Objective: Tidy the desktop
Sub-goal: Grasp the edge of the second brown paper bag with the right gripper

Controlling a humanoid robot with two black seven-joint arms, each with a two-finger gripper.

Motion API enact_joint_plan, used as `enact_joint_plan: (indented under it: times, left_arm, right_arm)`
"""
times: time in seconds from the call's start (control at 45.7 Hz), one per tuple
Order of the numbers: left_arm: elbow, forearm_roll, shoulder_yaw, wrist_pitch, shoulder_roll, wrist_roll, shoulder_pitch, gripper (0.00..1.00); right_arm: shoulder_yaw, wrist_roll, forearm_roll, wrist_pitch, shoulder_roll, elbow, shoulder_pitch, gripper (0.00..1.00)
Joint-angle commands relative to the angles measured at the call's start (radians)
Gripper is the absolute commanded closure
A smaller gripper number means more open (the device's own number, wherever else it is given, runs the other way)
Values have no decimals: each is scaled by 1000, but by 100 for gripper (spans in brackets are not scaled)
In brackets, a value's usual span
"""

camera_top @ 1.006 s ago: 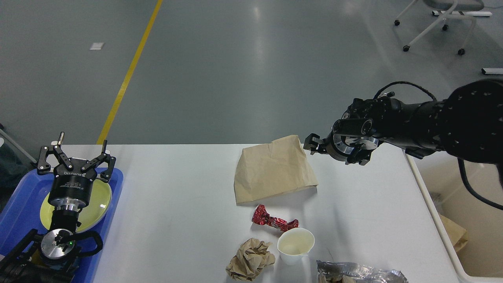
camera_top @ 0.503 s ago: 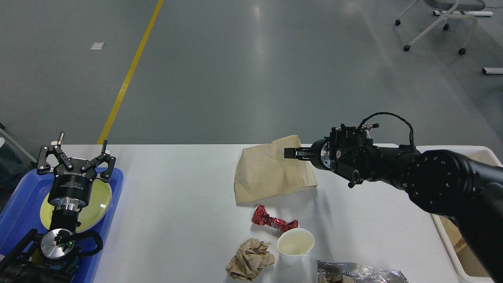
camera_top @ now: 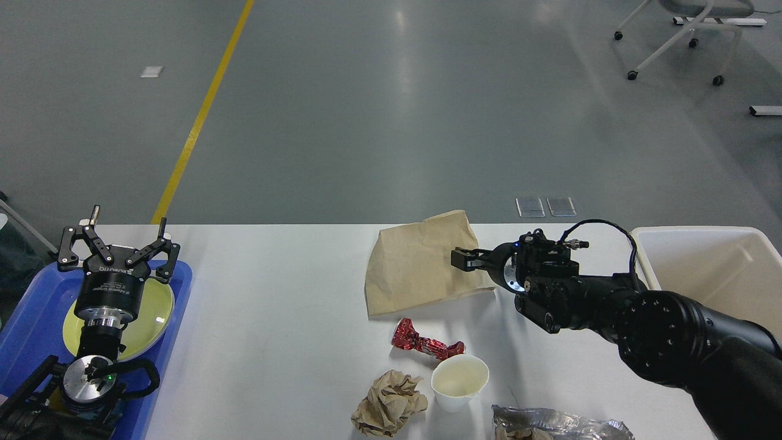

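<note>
5 bits of litter lie on the desktop (camera_top: 275,342), so the right gripper (camera_top: 462,259), finger state unreadable, reaches over the paper bag (camera_top: 421,263), while the left gripper (camera_top: 116,247) hangs spread above the tray (camera_top: 30,330).

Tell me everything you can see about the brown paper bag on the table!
The brown paper bag is tan, creased kraft paper, flattened and lying on the white desktop near its far edge. It looks roughly four-sided, narrower at the far end. The right gripper is at its right side, over the paper; whether it touches cannot be told. A red wrapper lies just nearer, apart.
</note>
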Motion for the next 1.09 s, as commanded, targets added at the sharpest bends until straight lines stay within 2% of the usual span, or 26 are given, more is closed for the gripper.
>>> enact_joint_plan:
  times: [0.0, 0.241, 0.481, 0.503, 0.547, 0.59, 0.656, 0.678, 0.831, 1.071]
  left_arm:
    - [0, 0, 0, 0, 0, 0, 0, 4]
    - [0, -1, 0, 0, 0, 0, 0, 4]
    - [0, 0, 0, 0, 0, 0, 0, 4]
    - [0, -1, 0, 0, 0, 0, 0, 4]
    - [0, 0, 0, 0, 0, 0, 0, 4]
    - [0, 0, 0, 0, 0, 0, 0, 4]
    - [0, 0, 0, 0, 0, 0, 0, 4]
    - [0, 0, 0, 0, 0, 0, 0, 4]
    - [0, -1, 0, 0, 0, 0, 0, 4]
    - [0, -1, 0, 0, 0, 0, 0, 4]
  right_arm:
    - [12, 1, 8, -11, 4, 0, -17, 2]
    - [113, 1, 11, -17, 21, 6, -46, 2]
    - [122, 1, 8, -17, 24, 6, -47, 4]
    - [122, 1, 7, -17, 24, 6, -49, 9]
    - [122, 1, -2, -17, 22, 8, -49, 25]
    - [122, 1, -9, -14, 21, 14, -47, 48]
    - [119, -4, -12, -9, 22, 19, -49, 94]
    - [119, -8, -12, -9, 22, 23, -49, 100]
    - [122, -74, -4, -9, 16, 48, -43, 100]
    - [137, -88, 11, -5, 10, 114, -14, 100]
